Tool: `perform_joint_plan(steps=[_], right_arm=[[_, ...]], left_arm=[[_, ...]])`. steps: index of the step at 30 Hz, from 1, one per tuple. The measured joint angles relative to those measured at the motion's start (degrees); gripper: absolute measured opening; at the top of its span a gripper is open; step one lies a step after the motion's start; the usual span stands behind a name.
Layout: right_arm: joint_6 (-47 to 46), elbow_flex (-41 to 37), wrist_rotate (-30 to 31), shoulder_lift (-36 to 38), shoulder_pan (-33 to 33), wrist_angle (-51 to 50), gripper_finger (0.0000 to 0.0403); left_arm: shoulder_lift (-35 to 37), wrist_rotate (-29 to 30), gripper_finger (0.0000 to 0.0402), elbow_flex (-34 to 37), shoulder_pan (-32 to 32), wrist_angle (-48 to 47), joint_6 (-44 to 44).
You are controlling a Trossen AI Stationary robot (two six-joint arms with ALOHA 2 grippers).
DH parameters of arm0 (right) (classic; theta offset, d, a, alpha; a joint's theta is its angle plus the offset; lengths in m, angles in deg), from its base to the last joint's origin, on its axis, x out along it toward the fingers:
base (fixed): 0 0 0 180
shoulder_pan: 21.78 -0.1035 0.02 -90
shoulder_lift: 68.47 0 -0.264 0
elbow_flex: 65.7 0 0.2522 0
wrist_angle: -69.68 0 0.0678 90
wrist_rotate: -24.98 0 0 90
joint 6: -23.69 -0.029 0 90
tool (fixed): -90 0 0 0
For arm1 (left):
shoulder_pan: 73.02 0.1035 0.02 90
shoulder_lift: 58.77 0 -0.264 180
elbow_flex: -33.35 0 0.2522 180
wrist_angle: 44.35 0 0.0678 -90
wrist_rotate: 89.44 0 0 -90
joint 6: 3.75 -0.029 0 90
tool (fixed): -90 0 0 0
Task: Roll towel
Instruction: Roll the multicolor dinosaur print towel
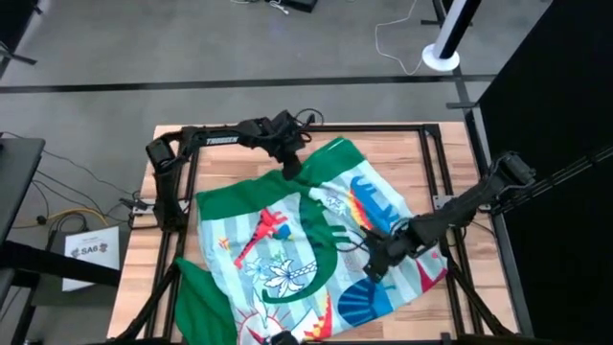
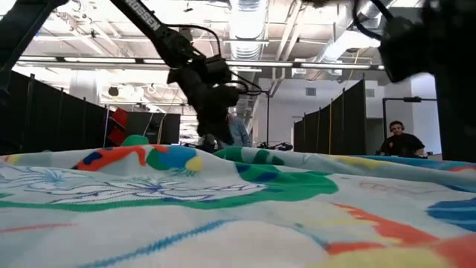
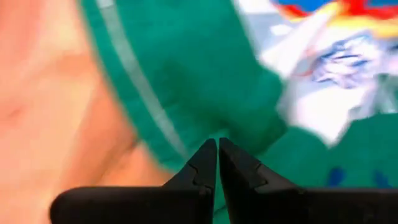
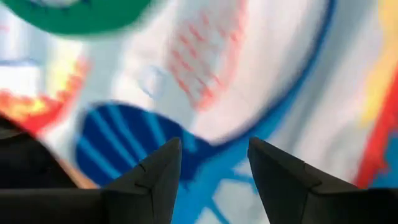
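Roll not started imo: towel (image 1: 306, 254) lies crumpled but spread across the worktop (image 1: 402, 158), no rolled section visible; left hand (image 1: 290, 171) pinched closed at the far green edge, right hand (image 1: 375, 265) parted and empty over the print near the right side.

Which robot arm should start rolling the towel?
Probably the left. Its hand is shut at the towel's far green edge, near where a roll could start. The right hand is open over the print, near the towel's right side.
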Motion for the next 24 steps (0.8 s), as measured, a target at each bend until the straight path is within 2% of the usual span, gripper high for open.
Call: perform_joint_plan(steps=[5, 11, 16, 20, 24], right_arm=[[9.0, 1.3, 1.6, 1.5, 7.7, -4.3, 0.0176], [23.3, 1.0, 3.4, 1.6, 19.3, -7.1, 0.0176], [34.7, -1.1, 9.5, -1.7, 26.9, -2.9, 0.0176], [35.9, -4.3, 9.8, -6.5, 28.9, 3.0, 0.0176], [30.1, -4.9, 10.1, -10.6, 26.3, 3.8, 0.0176]], left_arm=[[-3.9, 0.2, 0.0003, -1.0, -3.2, -6.1, -4.1], [-6.3, 13.2, 0.0003, -1.4, -3.1, -19.4, -13.3], [-4.8, 19.6, 0.0004, -1.3, 0.8, -21.9, -14.7], [-1.8, 25.2, 0.0004, -1.0, 4.8, -20.0, -15.0], [1.7, 24.5, 0.0004, -1.1, 9.0, -19.0, -15.3]])
